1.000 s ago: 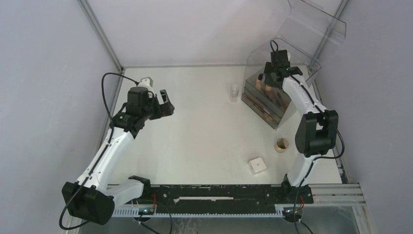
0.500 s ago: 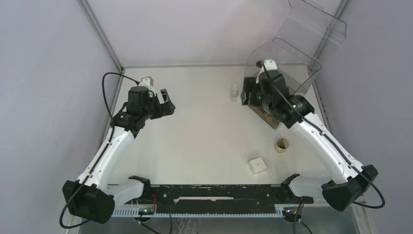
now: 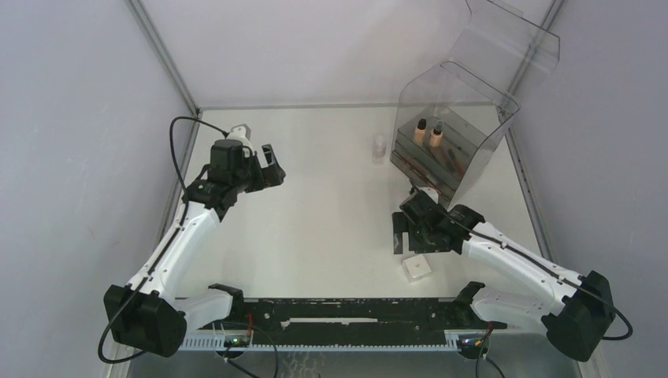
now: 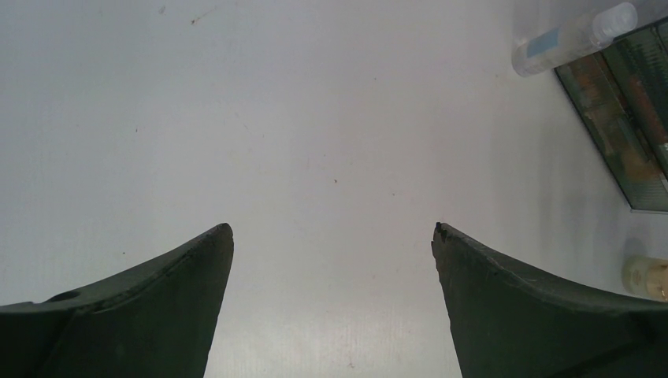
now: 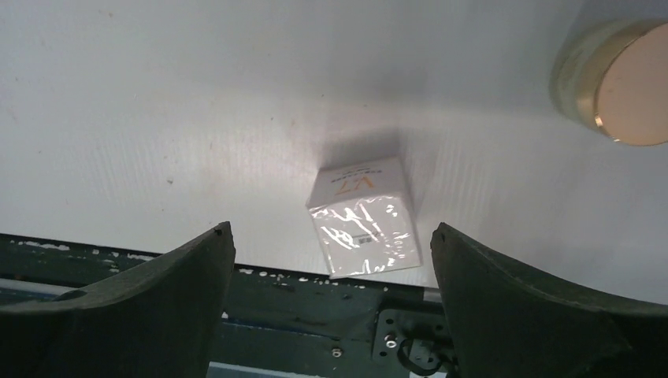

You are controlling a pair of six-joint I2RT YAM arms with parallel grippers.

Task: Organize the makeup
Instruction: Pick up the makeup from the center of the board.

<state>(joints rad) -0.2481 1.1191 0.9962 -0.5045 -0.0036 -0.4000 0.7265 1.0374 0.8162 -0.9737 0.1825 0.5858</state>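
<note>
The right gripper (image 5: 331, 227) is hanging wide open just above the white box (image 5: 364, 219), which is sitting on the table (image 5: 157, 94) by the front rail (image 5: 276, 315), so it's looking like: centre up, drop straight, pinch the flat sides gently.

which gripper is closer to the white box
Right. The right gripper hovers open right by the white box, which shows between its fingers in the wrist view. The left gripper is far off, over the table's far left.
</note>
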